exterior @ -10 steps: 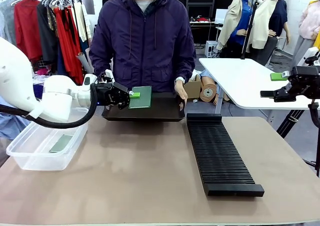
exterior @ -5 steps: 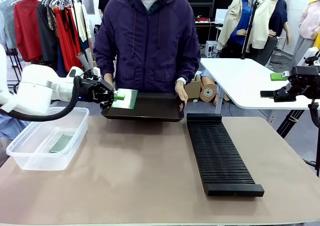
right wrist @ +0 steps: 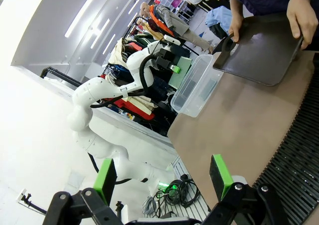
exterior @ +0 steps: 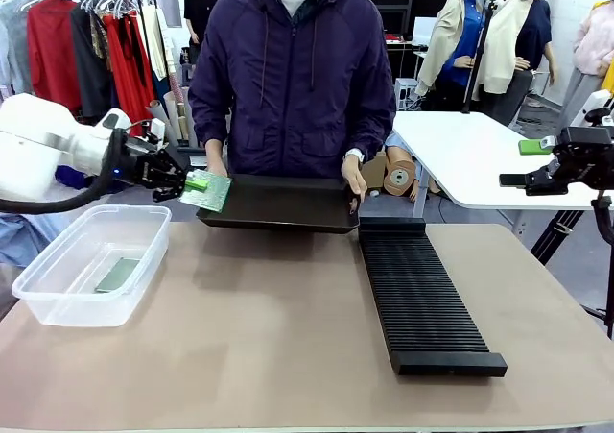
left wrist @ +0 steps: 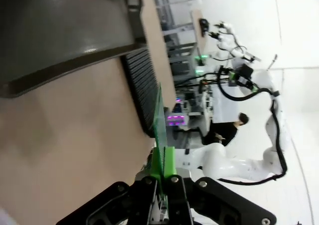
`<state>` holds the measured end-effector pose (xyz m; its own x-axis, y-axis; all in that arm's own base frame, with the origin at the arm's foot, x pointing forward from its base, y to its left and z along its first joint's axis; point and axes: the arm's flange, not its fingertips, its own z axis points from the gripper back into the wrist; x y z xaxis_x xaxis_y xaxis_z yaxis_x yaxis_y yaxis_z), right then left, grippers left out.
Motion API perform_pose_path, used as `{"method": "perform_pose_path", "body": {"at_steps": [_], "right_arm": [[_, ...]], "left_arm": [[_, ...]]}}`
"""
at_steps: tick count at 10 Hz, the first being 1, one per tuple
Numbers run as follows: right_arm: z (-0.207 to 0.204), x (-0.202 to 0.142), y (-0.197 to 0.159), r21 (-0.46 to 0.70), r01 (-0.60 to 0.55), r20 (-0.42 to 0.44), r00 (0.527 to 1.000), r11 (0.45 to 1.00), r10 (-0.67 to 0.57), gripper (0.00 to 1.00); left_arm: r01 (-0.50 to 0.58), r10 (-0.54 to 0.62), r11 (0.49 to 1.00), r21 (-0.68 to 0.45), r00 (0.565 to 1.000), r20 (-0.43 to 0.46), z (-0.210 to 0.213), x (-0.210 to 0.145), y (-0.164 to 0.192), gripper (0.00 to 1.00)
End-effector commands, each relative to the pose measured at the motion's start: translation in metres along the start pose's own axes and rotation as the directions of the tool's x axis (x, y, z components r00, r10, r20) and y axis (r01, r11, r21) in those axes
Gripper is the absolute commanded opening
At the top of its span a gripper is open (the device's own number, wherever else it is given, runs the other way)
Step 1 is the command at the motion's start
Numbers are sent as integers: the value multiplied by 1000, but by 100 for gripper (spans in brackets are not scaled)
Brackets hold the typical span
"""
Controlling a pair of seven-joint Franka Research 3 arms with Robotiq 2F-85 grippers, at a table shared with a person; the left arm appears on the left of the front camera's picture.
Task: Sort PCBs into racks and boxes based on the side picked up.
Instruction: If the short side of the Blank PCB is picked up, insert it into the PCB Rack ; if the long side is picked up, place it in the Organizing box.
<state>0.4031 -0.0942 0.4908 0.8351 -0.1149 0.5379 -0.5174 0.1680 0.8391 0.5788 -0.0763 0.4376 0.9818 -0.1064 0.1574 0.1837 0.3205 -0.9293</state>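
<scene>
One green board (exterior: 207,191) hung pinched at its near edge in the left gripper (exterior: 180,180), out beyond the jaws and tilted, just off the left end of the black tray (exterior: 288,212) that the person's hands (exterior: 356,177) held by its sides. Left wrist view: board edge-on (left wrist: 160,120), standing straight up from between the green pads (left wrist: 169,161), jaws pressed on it. Below and ahead of those jaws sat the clear tub (exterior: 88,265) on the worktop (exterior: 278,337), a second board (exterior: 118,275) lying flat inside. Long ribbed rack (exterior: 420,294) close by the right end of the tray, nothing in its slots as far as could be seen.

Right gripper (right wrist: 162,177) hung apart over the worktop, jaws spread, nothing between.

Judgement: board thin, light, stiff; likely slick-faced and fragile on its printed side. Best held by a bare edge, as done, not across the face.
</scene>
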Motion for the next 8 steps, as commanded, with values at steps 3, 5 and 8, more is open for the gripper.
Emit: {"method": "perform_pose_path", "body": {"at_steps": [3,5,8], "right_arm": [[0,1,2,6,-9,3,1000,1000,8,100],[0,1,2,6,-9,3,1000,1000,8,100],[0,1,2,6,-9,3,1000,1000,8,100]], "left_arm": [[-39,36,967,253,999,15,43,-11,-4,0],[-64,68,946,317,998,-2,63,-13,-7,0],[-101,118,881,463,993,-7,91,-18,-17,0]]}}
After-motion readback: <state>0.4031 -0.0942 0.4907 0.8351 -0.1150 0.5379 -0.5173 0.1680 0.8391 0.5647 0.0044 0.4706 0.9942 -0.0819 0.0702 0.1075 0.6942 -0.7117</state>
